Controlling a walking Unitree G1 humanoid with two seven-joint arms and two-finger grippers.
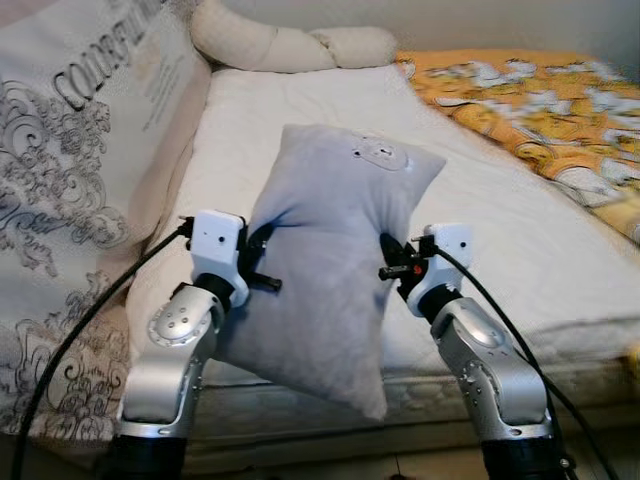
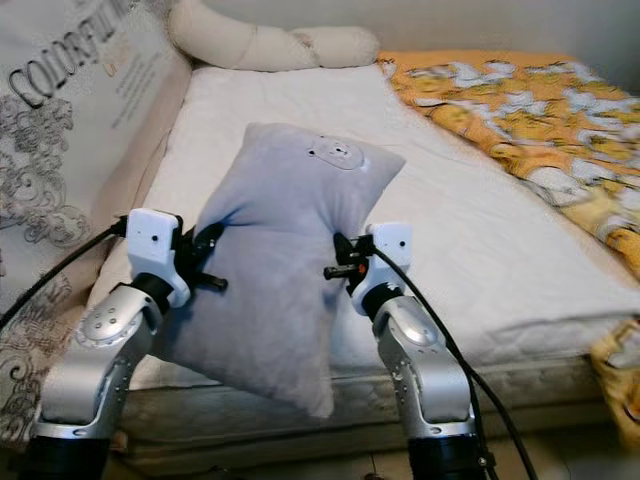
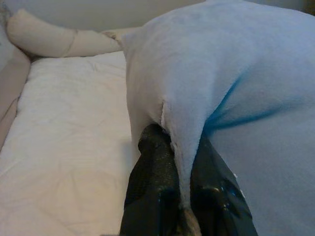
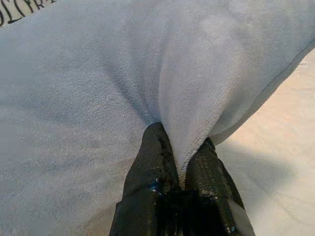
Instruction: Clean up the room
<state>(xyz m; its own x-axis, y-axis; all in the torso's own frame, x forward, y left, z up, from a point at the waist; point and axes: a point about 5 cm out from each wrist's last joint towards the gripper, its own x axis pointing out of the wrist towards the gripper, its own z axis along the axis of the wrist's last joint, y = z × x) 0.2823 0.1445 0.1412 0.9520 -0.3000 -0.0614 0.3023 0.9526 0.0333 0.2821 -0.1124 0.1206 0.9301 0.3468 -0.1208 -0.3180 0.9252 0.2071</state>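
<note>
A plush pale grey-blue pillow (image 1: 335, 255), soft and rectangular, hangs between the two grippers above the near edge of the white mattress (image 1: 520, 240). The left gripper (image 3: 181, 162) pinches a fold of its left edge; the right gripper (image 4: 183, 162) is clamped on its right edge

We are seeing an orange patterned blanket (image 1: 540, 100) lying at two o'clock and a cream bolster (image 1: 290, 45) resting at twelve
</note>
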